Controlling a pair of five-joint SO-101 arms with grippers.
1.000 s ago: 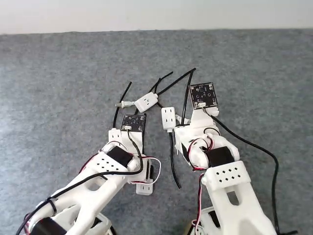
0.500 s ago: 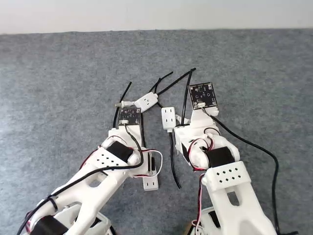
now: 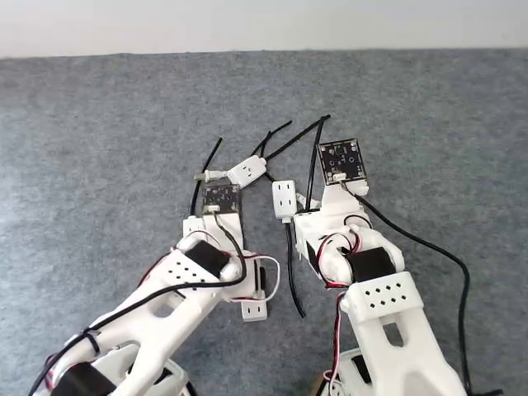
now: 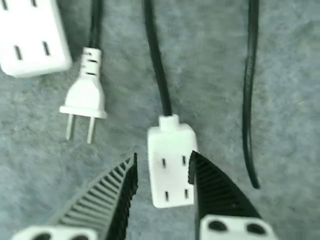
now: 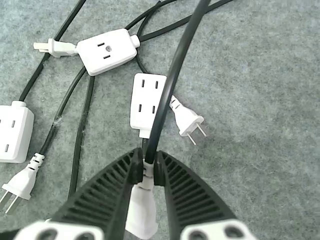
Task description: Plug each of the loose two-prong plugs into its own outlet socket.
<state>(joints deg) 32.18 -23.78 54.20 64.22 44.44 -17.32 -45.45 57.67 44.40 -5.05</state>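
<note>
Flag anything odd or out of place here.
One thing: the black cord clamped in the right gripper hangs in the air in front of the right wrist camera, where it blocks part of the view. Other cords cross each other, but nothing looks damaged.

Table cover (image 3: 99,148) is basically speckled mid-grey all over, with a pale off-white strip (image 3: 264,25) along the 12 o'clock edge. Every socket (image 4: 171,167) is plain white with dark slots. Each plug (image 4: 84,97) is white with silvery prongs, and the cords (image 4: 156,55) are black. Left gripper (image 4: 163,161) and right gripper (image 5: 146,154) have black ribbed fingers. The arms (image 3: 177,305) are white, with red wires (image 3: 339,330).
</note>
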